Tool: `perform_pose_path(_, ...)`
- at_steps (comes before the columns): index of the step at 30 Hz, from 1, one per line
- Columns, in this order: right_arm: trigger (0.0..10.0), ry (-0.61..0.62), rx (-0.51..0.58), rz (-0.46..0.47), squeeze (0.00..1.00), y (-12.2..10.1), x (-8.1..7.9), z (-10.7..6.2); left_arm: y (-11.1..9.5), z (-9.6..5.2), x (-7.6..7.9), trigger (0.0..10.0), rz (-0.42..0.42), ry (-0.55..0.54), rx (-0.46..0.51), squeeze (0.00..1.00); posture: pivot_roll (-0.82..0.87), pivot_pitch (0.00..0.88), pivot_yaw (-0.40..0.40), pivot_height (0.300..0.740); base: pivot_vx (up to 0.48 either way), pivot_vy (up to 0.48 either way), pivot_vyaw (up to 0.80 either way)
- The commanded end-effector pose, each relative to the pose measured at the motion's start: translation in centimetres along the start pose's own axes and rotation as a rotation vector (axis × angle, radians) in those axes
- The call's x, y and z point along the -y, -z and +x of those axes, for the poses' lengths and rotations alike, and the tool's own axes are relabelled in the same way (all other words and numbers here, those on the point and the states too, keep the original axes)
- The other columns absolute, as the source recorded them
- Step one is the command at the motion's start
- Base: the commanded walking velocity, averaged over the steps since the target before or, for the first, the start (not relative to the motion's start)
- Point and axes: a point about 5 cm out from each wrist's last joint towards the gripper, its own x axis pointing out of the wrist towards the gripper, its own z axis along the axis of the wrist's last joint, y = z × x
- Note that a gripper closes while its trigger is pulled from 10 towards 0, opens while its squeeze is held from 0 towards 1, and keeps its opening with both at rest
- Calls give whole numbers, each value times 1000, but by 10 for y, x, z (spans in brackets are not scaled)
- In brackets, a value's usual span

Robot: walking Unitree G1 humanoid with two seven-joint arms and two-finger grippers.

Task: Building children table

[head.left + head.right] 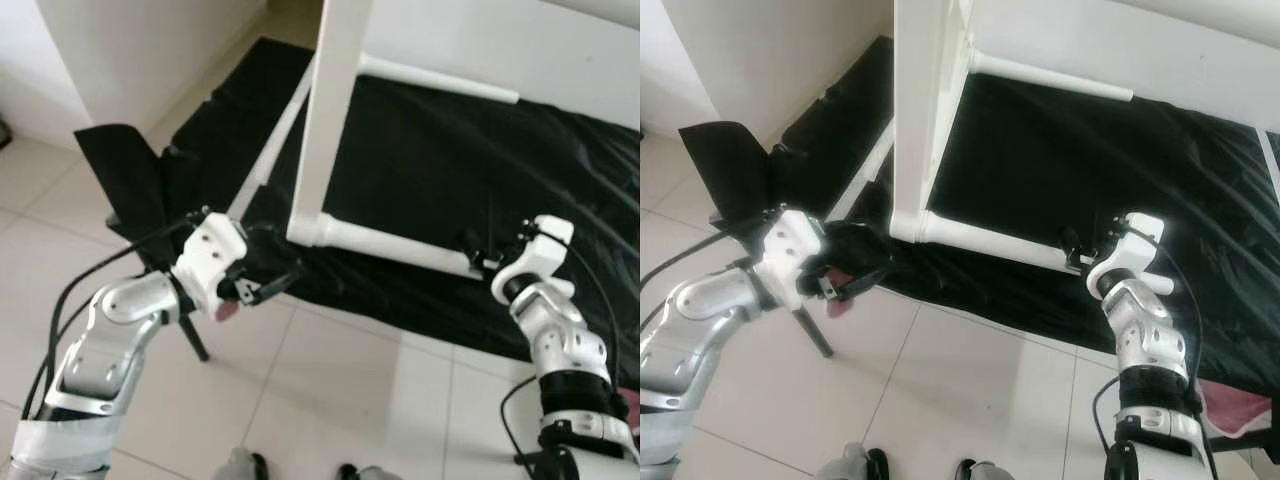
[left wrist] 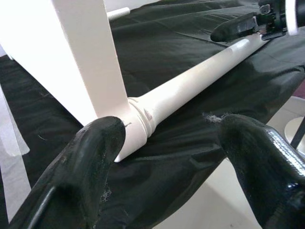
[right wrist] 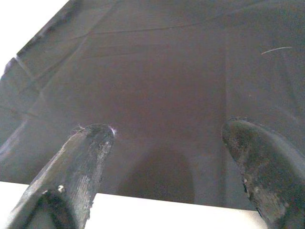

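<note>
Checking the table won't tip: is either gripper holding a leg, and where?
Nothing is clamped. The left gripper is open near the leg joint; the right gripper is open over the leg's far end.

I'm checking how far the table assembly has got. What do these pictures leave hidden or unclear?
- White tabletop: cut off by the top edge of both eye views.
- Near leg: a stretch near its free end is hidden behind the right claw, so contact cannot be told.
- Left claw: open in its wrist view, but dark against the black sheet in the eye views.
- Pink thing: partly hidden behind the right arm, kind unclear.
</note>
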Motion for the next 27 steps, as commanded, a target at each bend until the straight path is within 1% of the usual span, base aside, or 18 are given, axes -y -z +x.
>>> perform_pose_path(1, 10000, 39, -160, 58, 0, 39, 6, -12, 2, 1, 2, 10000, -10, 24, -5, 0, 102, 164, -76, 740, 0, 0, 0)
perform_pose_path(3, 10000, 39, -162, 60, 0, 40, 5, -14, 3, 1, 2, 10000, -11, 24, -4, 0, 96, 162, -71, 740, 0, 0, 0)
perform_pose_path(8, 10000, 15, -114, 48, 0, 37, 1, -17, 4, 2, 2, 10000, -15, 32, -8, 0, 91, 158, -69, 740, 0, 0, 0)
perform_pose_path(9, 10000, 14, -93, 26, 0, 34, 1, -16, 4, 1, 4, 10000, -27, 55, -12, 0, 91, 156, -71, 740, 0, 0, 0)
perform_pose_path(10, 10000, -9, -50, 8, 0, 28, -2, -17, 7, 0, 10, 10000, -56, 112, -32, 0, 92, 154, -72, 740, 0, 0, 0)
perform_pose_path(11, 10000, -9, -50, 8, 0, 28, -2, -17, 7, 0, 10, 10000, -56, 112, -32, 0, 92, 154, -72, 740, 0, 0, 0)
perform_pose_path(12, 10000, -25, -32, 9, 0, 26, -4, -17, 9, -1, 13, 10000, -69, 138, -44, 0, 92, 154, -72, 740, 0, 0, 0)
perform_pose_path(14, 10000, -68, 61, -27, 0, 16, -12, -20, 13, -2, 22, 10000, -73, 206, -82, 0, 94, 145, -73, 740, 0, 0, 0)
perform_pose_path(15, 10000, -68, 61, -27, 0, 16, -12, -20, 13, -2, 22, 10000, -73, 206, -82, 0, 94, 145, -73, 740, 0, 0, 0)
perform_pose_path(17, 10000, -85, 114, -51, 0, 10, -17, -23, 16, -2, 28, 10000, -76, 243, -100, 0, 95, 143, -73, 740, 0, 0, 0)
perform_pose_path(22, 10000, -79, 162, -71, 0, 4, -21, -26, 17, 0, 29, 10000, -74, 246, -104, 0, 94, 134, -72, 740, 0, 0, 0)
perform_pose_path(23, 10000, -74, 198, -82, 0, 0, -23, -28, 15, 4, 27, 10000, -79, 232, -88, 0, 96, 123, -73, 740, 0, 0, 0)
perform_pose_path(24, 10000, -74, 198, -82, 0, 0, -23, -28, 15, 4, 27, 10000, -79, 232, -88, 0, 96, 123, -73, 740, 0, 0, 0)
perform_pose_path(25, 10000, -72, 238, -78, 0, -3, -26, -31, 12, 10, 26, 10000, -110, 210, -47, 0, 95, 108, -72, 740, 0, 0, 0)
perform_pose_path(26, 10000, -72, 238, -78, 0, -3, -26, -31, 12, 10, 26, 10000, -110, 210, -47, 0, 95, 108, -72, 740, 0, 0, 0)
perform_pose_path(27, 10000, -65, 280, -68, 0, -8, -29, -34, 8, 17, 28, 10000, -144, 203, -8, 0, 93, 100, -70, 740, 0, 0, 0)
